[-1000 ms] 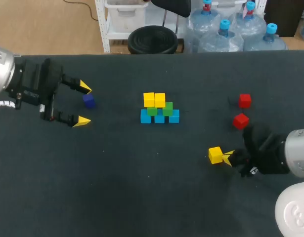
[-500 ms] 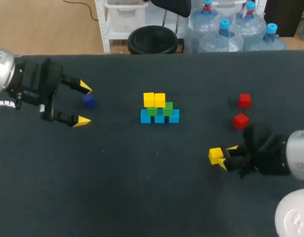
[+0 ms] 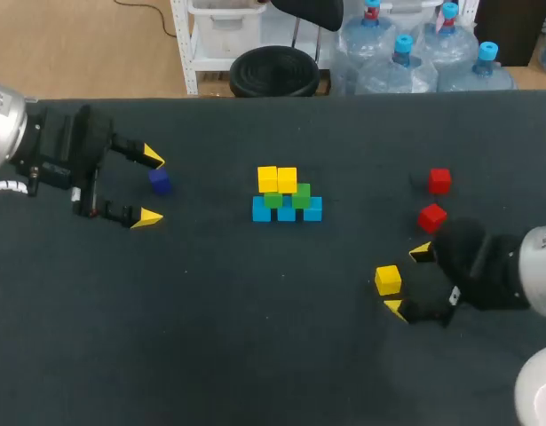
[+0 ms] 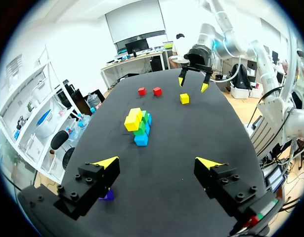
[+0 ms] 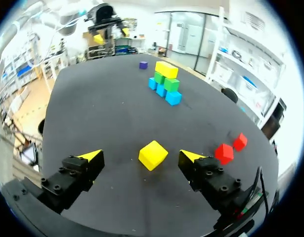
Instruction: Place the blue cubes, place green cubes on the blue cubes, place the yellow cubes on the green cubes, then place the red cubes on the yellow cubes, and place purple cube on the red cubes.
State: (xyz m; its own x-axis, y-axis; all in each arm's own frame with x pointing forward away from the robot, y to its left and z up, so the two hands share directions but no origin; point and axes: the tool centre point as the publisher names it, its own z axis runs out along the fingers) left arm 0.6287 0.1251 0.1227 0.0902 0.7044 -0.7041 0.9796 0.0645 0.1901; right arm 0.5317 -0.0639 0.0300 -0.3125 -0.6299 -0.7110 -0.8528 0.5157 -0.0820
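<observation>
The right gripper [image 5: 141, 157] gapes wide, holding nothing; the yellow cube [image 5: 152, 154] lies untouched between its fingertips, turned cornerwise; probably light, rigid and smooth; best pinched across opposite flat faces.

Dark, seemingly cloth-covered table [image 3: 255, 355]
</observation>
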